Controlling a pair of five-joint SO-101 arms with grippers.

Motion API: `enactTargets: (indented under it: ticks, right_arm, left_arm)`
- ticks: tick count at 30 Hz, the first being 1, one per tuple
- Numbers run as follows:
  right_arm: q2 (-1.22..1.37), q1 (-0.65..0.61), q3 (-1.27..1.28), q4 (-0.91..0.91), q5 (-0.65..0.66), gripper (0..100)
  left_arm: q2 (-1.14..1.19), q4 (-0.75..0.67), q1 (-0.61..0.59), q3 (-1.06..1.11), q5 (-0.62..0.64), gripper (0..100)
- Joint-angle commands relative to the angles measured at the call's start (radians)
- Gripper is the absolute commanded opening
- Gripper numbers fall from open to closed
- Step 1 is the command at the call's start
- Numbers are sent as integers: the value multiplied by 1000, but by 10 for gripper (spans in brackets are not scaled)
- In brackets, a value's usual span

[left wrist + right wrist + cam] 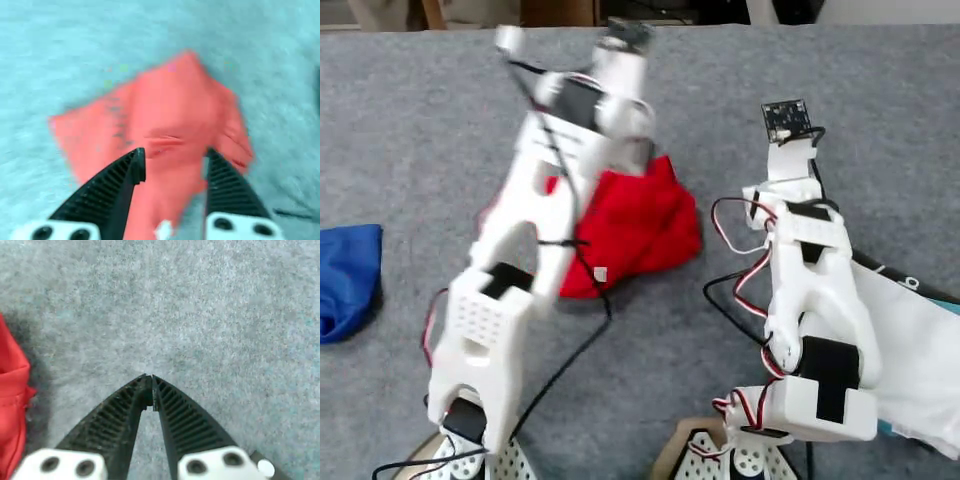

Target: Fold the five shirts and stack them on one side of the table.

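Note:
A crumpled red shirt (635, 225) lies on the grey cloth near the middle of the table. My left gripper (175, 161) hangs open just above the red shirt (165, 125), one black finger over each side of a crease, holding nothing. The left arm (555, 190) stretches over the shirt's left part and hides it. My right gripper (149, 386) is shut and empty over bare grey cloth, with an edge of the red shirt (12, 400) off to one side. A blue shirt (348, 275) sits at the left edge. A white shirt (920, 345) lies at the right, partly under the right arm (810, 290).
The grey tabletop (430, 120) is bare along the far edge. Both arm bases and their cables (575, 360) stand along the near edge. Chair legs and furniture show beyond the far edge.

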Motion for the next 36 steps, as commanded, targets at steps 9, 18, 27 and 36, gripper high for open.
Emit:
enactTargets:
  ticks: [9, 18, 27, 36]
  right_arm:
    - [-2, -414, -582, 546, 92, 5]
    - [470, -616, -1064, 804, 97, 5]
    - [881, -662, -1616, 1149, 100, 5]
    - [972, -602, -1816, 1336, 167, 5]
  left_arm:
    - [151, -29, -348, 43, -5, 19]
    - [232, -84, -611, 52, -6, 19]
    - [283, -153, -620, 46, -38, 19]
    - [283, -155, -614, 52, -38, 19]
